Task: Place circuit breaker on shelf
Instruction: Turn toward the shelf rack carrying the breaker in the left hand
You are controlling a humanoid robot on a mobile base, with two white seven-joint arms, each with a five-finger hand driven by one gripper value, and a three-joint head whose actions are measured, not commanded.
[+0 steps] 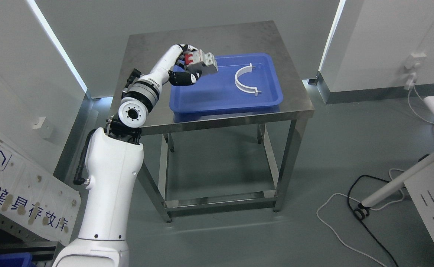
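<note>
From the cut-off white upper arm at seven o'clock, the left hand (191,68) reaches onto the steel worktop (294,104), fingers clasped round the grey-and-red circuit breaker (202,62) above the blue tray's (224,100) ten-o'clock corner, partly hiding it, a white curved bracket (244,79) lying at two o'clock.

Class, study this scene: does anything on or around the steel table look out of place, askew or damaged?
Nothing stands out. The left hand holds the circuit breaker above the blue tray, where a white curved bracket lies flat. Loose cables trail across the floor.
</note>
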